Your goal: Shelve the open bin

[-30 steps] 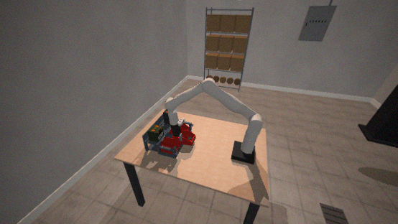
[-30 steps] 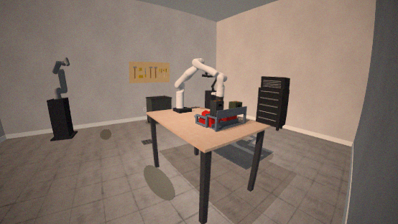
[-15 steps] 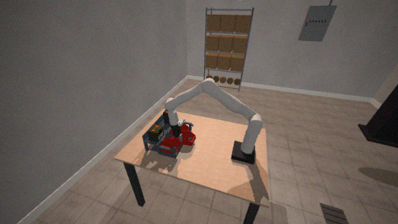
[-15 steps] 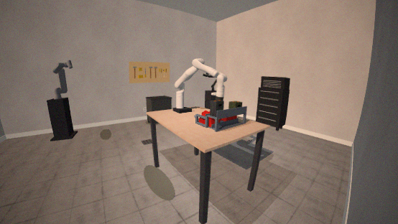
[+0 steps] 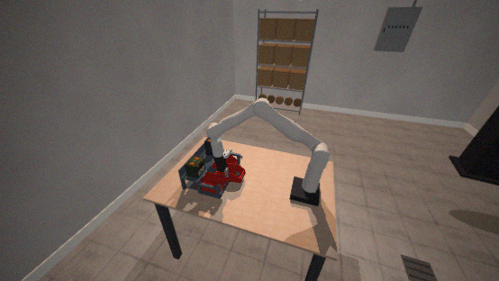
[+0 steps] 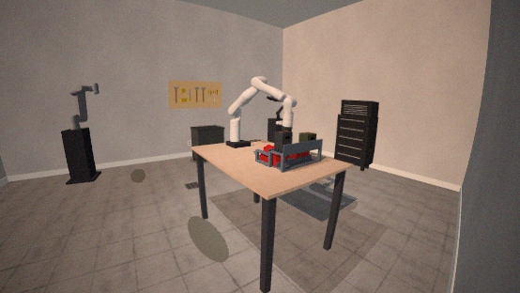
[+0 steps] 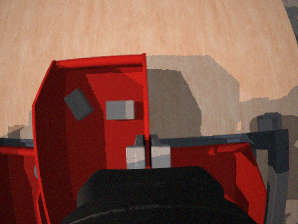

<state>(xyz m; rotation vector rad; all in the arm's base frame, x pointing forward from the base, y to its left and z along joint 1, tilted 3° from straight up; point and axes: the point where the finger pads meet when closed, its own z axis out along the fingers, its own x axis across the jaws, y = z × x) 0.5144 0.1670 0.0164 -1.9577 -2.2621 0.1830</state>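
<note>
In the wrist view my gripper (image 7: 147, 146) is shut on the right side wall of the red open bin (image 7: 93, 123). The bin lies across the shelf's grey front lip (image 7: 220, 139) with its open front toward the table, and two small grey parts (image 7: 120, 110) lie inside it. Other red bins sit to the left (image 7: 16, 189) and right (image 7: 233, 169) in the row. In the top view the gripper (image 5: 221, 163) is at the small grey shelf (image 5: 198, 173) near the table's left edge, with the red bin (image 5: 231, 171) sticking out of the row. In the exterior view the shelf (image 6: 288, 155) is seen from behind.
A dark green bin (image 5: 195, 166) sits on the shelf's upper level. The arm's base (image 5: 305, 191) stands at the table's right side. The table edge runs close behind the shelf.
</note>
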